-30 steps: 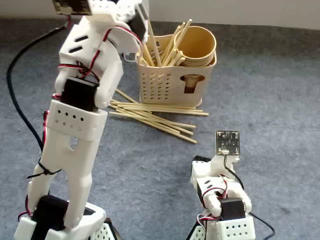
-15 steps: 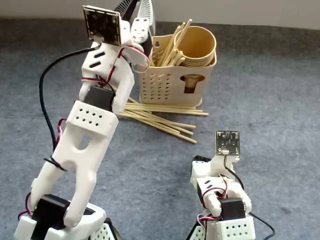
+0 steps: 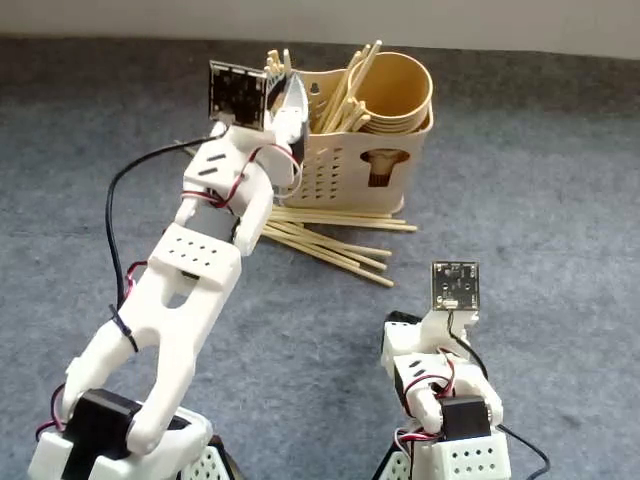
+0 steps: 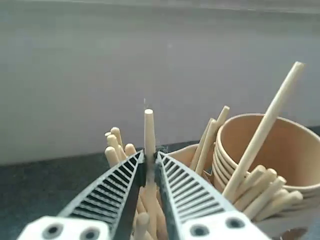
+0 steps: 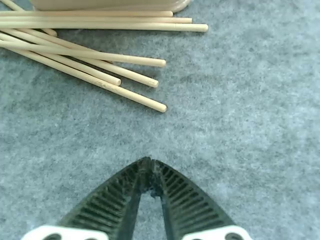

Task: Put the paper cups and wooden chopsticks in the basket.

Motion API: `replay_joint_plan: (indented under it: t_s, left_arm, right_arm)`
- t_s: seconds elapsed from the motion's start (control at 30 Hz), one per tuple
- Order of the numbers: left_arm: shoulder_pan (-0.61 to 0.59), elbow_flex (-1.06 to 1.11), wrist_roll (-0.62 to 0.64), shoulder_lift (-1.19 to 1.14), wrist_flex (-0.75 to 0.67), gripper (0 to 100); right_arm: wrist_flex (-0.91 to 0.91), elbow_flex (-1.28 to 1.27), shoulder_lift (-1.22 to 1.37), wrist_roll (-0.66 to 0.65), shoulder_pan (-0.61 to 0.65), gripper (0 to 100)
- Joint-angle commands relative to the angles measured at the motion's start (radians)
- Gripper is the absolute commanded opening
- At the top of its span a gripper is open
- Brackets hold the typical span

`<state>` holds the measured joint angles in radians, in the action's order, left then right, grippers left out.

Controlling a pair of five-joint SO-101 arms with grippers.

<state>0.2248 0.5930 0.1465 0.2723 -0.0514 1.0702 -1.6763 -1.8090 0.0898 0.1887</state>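
We see the left fingers [image 4: 117, 187] pinched tight on one wooden chopstick [image 4: 148, 125], holding it upright over the basket [image 3: 345, 165], at the end away from the paper cups [image 3: 400, 90]. Those cups sit nested in the basket beside a sheaf of chopsticks [image 3: 335, 100]. Loose chopsticks [image 3: 325, 235] lie on the table [image 3: 540, 200] just in front of the basket. The right fingers [image 5: 120, 197] are closed together on nothing, low over the table near the loose chopsticks
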Motion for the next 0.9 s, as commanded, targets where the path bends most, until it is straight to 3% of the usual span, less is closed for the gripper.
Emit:
replay_joint_plan:
  t_s: [0.0,0.13,0.23,0.6,0.87]
  left_arm:
    - [0.013,0.036,-0.005,0.042,-0.021,3]
    - [0.013,0.031,-0.003,0.044,0.0,12]
    - [0.018,-0.013,0.002,0.074,0.086,12]
    - [0.01,-0.292,0.186,0.283,0.446,12]
    - [-0.107,-0.481,0.399,0.298,0.681,12]
  right_arm:
    - [0.004,-0.148,-0.012,0.003,0.005,0.5]
    - [0.004,-0.148,-0.012,0.003,0.005,0.5]
    - [0.004,-0.148,-0.012,0.003,0.005,0.5]
    - [0.004,-0.148,-0.012,0.003,0.004,0.5]
    - [0.004,-0.148,-0.012,0.003,0.004,0.5]
